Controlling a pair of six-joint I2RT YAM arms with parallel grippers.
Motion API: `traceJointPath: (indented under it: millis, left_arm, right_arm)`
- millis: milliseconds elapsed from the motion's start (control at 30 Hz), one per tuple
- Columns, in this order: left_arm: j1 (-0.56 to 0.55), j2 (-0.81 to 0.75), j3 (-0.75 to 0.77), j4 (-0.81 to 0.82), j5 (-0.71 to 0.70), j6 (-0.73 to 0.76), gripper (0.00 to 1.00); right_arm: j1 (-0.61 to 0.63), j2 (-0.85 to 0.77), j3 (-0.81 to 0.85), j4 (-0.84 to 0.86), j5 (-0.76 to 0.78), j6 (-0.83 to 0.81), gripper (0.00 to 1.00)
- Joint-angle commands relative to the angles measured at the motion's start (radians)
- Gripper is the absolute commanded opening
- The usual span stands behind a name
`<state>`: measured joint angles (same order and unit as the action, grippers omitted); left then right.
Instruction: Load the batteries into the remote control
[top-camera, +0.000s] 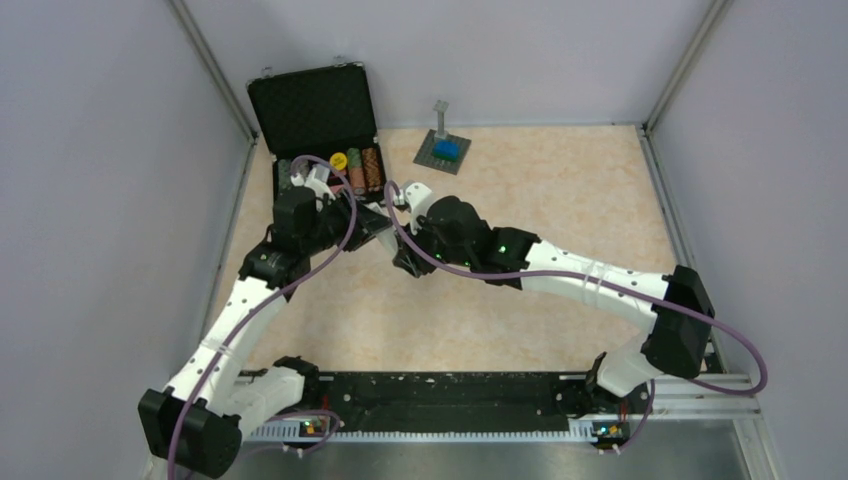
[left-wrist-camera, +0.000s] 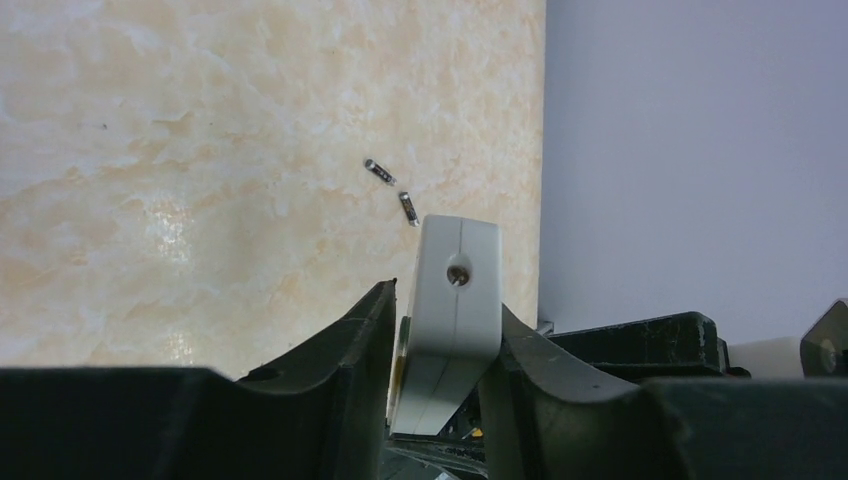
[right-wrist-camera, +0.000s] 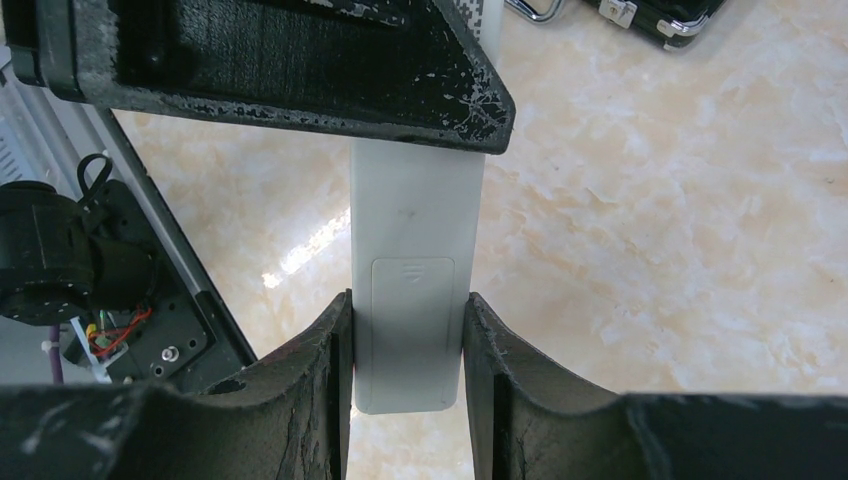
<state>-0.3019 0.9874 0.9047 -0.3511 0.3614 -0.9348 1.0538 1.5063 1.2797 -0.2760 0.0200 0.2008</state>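
While L gripper & R gripper pinch remote control, batteries loose on table; open case near.

We are looking at a beige marbled tabletop lying between pale lavender walls, metal posts rising at the far corners, light glaring off its surface.

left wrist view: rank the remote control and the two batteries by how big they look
1. remote control: largest by far, but it is end-on and closest to the camera.
2. upper battery and lower battery: tiny, farther off, and alike in size, so unranked.
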Motion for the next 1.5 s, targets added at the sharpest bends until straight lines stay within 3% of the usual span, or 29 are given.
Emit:
traceJointPath:
  millis: [0,367,433,533,633,767,900,1033,1200,1467]
  left_arm:
    - [-0.002,0.008,-0.022,0.060,0.032,-0.014,0.37]
    - [-0.002,0.019,-0.047,0.069,0.079,-0.020,0.38]
    - [-0.001,0.020,-0.044,0.071,0.081,-0.013,0.27]
    - [0.000,0.016,-0.038,0.066,0.063,-0.003,0.02]
    - [0.000,0.015,-0.026,0.064,0.057,0.003,0.00]
    - [0.000,0.008,-0.005,0.072,0.052,0.006,0.00]
    - [0.001,-0.014,0.008,0.109,0.053,-0.007,0.00]
    - [0.001,-0.035,0.007,0.175,0.064,-0.052,0.00]
    - [0.001,-0.076,-0.006,0.270,0.078,-0.151,0.00]
    - [0.002,-0.145,-0.028,0.316,0.064,-0.187,0.00]
  right_arm:
    - [0.016,0.003,0.061,0.053,-0.014,-0.008,0.18]
    - [0.017,0.038,0.109,0.029,-0.007,0.010,0.19]
    - [0.016,0.040,0.110,0.027,-0.005,0.019,0.19]
    - [0.014,0.037,0.111,0.010,0.005,0.044,0.22]
    - [0.011,0.019,0.102,-0.008,0.026,0.090,0.36]
    - [-0.012,-0.063,0.053,-0.022,0.027,0.195,0.77]
    - [-0.082,-0.184,-0.035,-0.004,-0.040,0.381,0.94]
    - [-0.171,-0.251,-0.137,0.085,-0.167,0.639,0.97]
    - [-0.187,-0.275,-0.270,0.335,-0.224,0.942,0.98]
    - [-0.187,-0.224,-0.346,0.663,-0.304,1.219,0.98]
